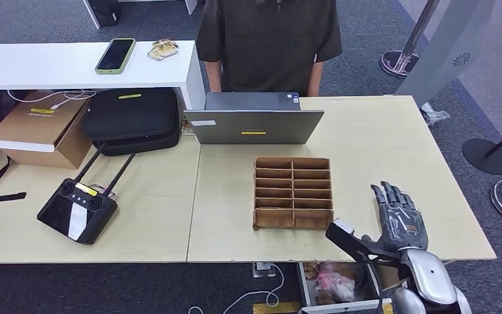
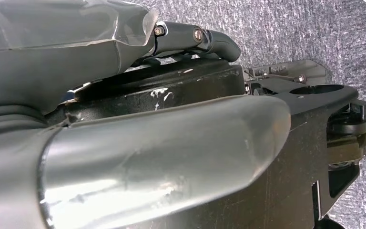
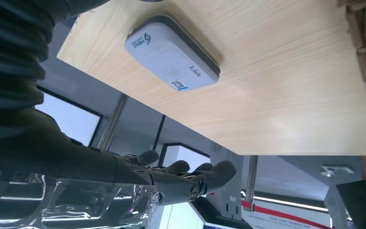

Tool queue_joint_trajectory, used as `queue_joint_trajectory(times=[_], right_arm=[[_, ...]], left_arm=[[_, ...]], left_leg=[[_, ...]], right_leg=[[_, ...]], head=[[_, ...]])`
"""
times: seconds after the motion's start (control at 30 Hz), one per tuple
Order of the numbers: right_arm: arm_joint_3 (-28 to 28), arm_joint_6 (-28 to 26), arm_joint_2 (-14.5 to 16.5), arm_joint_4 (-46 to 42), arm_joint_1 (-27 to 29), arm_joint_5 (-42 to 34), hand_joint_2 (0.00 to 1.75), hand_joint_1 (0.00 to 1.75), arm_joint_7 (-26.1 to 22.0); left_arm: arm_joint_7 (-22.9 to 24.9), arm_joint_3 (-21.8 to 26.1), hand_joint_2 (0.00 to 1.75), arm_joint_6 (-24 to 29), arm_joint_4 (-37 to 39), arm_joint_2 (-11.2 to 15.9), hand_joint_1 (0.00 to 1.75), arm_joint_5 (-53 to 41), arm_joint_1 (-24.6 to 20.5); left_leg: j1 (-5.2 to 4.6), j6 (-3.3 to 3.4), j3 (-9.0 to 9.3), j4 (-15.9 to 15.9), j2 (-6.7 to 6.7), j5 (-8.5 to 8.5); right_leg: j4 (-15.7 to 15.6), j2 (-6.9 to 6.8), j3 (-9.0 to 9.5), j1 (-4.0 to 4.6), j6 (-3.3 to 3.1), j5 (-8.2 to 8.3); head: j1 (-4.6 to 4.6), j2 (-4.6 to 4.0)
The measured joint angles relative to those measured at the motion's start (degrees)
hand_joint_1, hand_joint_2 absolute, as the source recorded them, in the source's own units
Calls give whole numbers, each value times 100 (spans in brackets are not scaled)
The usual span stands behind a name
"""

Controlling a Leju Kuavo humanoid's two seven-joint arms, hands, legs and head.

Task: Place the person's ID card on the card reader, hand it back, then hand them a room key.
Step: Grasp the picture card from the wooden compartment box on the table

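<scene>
My right hand (image 1: pixel 399 222) hovers over the front right part of the wooden table (image 1: pixel 379 144), palm down with fingers spread and nothing in it. In the right wrist view a white card reader (image 3: pixel 171 59) with a dark rim lies on the table close to that hand (image 3: pixel 171 179). No card lies on it. A person in a dark shirt (image 1: pixel 268 39) stands behind the table. A brown divided box (image 1: pixel 293 191) sits mid-table, left of my right hand. My left hand (image 2: pixel 162 157) hangs over carpet, fingers extended and holding nothing.
A grey laptop (image 1: pixel 255 118) stands between the box and the person. On the left lie a black remote controller (image 1: pixel 77 210), a black case (image 1: pixel 131 118) and a cardboard box (image 1: pixel 36 127). A phone (image 1: pixel 115 55) rests on the white counter. Stanchion bases (image 1: pixel 487 156) stand right.
</scene>
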Motion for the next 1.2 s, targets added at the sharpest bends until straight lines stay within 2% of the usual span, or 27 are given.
queue_joint_trajectory(times=[0.1, 0.47, 0.63, 0.87, 1.0, 1.2], right_arm=[[122, -41, -26, -8, 24, -212, 0, 0, -14], [569, -337, -32, 146, -116, -504, 0, 0, 173], [684, -351, 77, 206, -175, -463, 0, 0, 308], [864, -330, 355, 418, -401, -384, 0, 0, 304], [894, -335, 491, 503, -411, -350, 175, 0, 293], [887, -340, 604, 601, -409, -518, 175, 0, 124]], left_arm=[[0, 1, 0, -18, 0, 4, 0, 57, 0], [21, 4, 0, -31, -1, 9, 0, 52, -6], [49, 4, 0, -16, -2, 8, 0, -1, -19], [562, 4, 0, -12, -2, 33, 0, 22, -259], [657, 3, 0, -14, -15, 36, 0, -37, -333], [717, 2, 0, -16, -22, 35, 0, -71, -403]], left_leg=[[0, 0, 0, 0, 1, 0], [-1, 0, 0, 0, -1, 0], [0, 0, 0, 0, 0, 0], [1, -2, 3, 0, -1, 4], [1, -2, 2, 0, -1, 4], [0, -2, 1, 0, -1, 2]], right_leg=[[0, 0, 0, 0, 0, 0], [0, -1, 1, -1, 0, 0], [1, 0, 1, 0, 0, 0], [2, 0, 1, 1, 0, 1], [3, 1, 1, 1, 0, 1], [1, 2, 0, 0, 0, 1]], head=[[0, 0], [-1, 0], [0, 0], [1, 0], [0, 0], [2, 0]])
